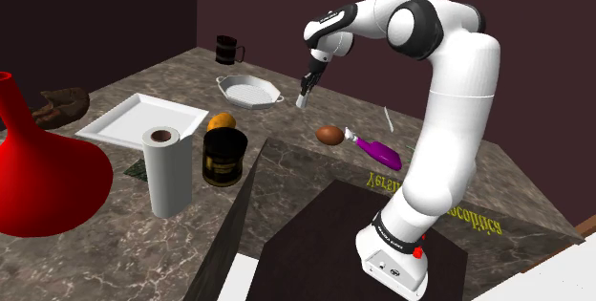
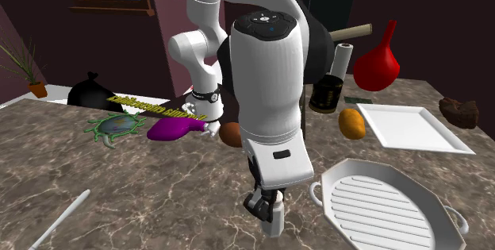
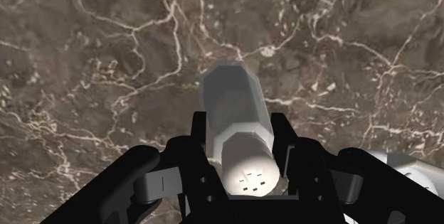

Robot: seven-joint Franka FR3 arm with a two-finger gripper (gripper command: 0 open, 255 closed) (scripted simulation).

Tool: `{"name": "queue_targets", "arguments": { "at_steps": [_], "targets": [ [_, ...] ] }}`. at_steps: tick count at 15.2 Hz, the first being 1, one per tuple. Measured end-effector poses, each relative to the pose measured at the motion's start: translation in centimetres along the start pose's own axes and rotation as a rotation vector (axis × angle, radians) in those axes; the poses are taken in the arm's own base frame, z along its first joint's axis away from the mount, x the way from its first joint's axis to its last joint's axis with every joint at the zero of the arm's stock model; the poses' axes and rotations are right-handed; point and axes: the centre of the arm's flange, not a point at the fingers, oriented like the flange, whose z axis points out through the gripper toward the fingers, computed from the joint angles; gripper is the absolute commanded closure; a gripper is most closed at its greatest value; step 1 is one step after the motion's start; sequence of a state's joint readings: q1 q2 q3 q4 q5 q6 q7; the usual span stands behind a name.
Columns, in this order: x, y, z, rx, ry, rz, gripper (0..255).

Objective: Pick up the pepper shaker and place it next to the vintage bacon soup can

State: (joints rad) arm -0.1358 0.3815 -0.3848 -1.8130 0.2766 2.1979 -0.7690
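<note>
End effector [image 3: 242, 136] closed on the pale grey pepper shaker [image 3: 233, 98], still down on the marbled tabletop [image 3: 85, 59] near a white ridged dish [image 1: 246, 89]. By the look of it, the shaker is only at the grasp and the lift is still to come. The next move calls for a lift and a swing toward the dark, gold-labelled soup can [image 1: 224, 156] beside the paper towel roll [image 1: 167, 170], then lowering onto bare marble alongside it, avoiding the orange fruit [image 1: 222, 121].
</note>
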Motion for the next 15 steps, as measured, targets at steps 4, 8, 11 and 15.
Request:
{"name": "queue_targets", "arguments": {
  "at_steps": [4,8,11,15],
  "targets": [
    [0.0,0.0,0.0,0.0,0.0,0.0,255],
    [0.0,0.0,-0.2,0.0,0.0,0.0,255],
    [0.1,0.0,-1.5,0.0,0.0,0.0,255],
    [0.3,-0.1,-3.7,0.0,0.0,0.0,255]
  ]
}}
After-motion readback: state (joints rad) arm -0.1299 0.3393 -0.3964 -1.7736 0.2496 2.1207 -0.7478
